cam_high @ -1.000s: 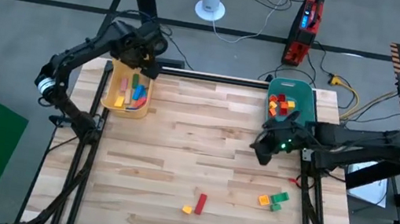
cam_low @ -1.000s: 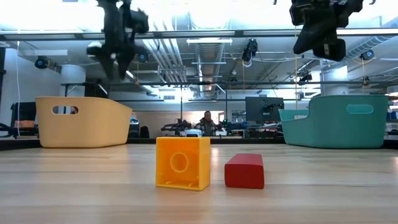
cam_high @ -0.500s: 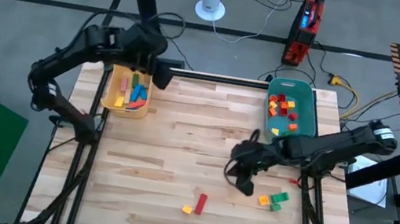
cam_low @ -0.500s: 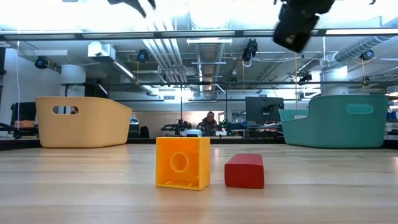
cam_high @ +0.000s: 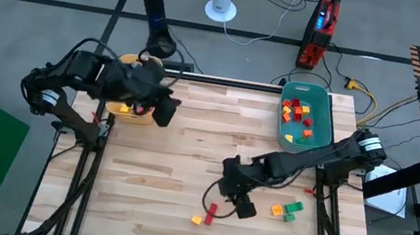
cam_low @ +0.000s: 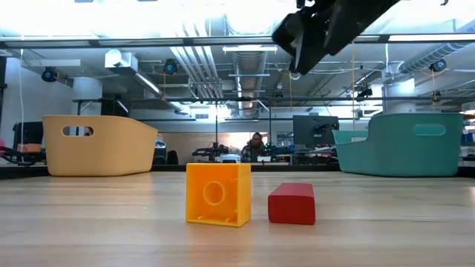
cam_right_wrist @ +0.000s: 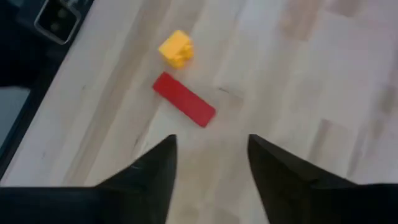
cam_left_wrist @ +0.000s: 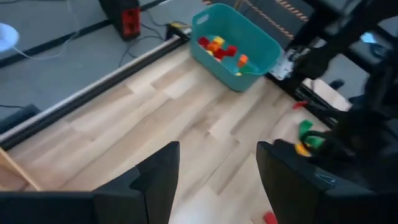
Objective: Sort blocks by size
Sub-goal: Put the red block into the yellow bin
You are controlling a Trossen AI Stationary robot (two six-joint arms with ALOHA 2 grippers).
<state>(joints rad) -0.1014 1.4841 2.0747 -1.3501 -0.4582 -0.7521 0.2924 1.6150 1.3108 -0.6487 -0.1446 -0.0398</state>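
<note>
A red bar (cam_high: 212, 212) and a yellow cube (cam_high: 196, 219) lie side by side near the table's front edge, each flat on the wood. They show in the right wrist view as the red bar (cam_right_wrist: 185, 99) and the yellow cube (cam_right_wrist: 176, 48). My right gripper (cam_high: 238, 204) hovers open just to the right of the bar, above the table. Two green blocks (cam_high: 291, 209) and an orange one (cam_high: 276, 211) lie farther right. My left gripper (cam_high: 164, 111) stands open over the table beside the yellow bin (cam_high: 121, 108), with nothing between its fingers.
The teal bin (cam_high: 314, 135) at the back right holds several red, yellow and orange blocks. The yellow bin at the back left is largely covered by my left arm. Bare wood lies across the table's middle (cam_high: 207, 134).
My right gripper has swung from beside the teal bin toward the table's near edge and left, coming down close to the red bar. My left gripper has moved from over the yellow bin toward the near edge and a little right, out over the table.
</note>
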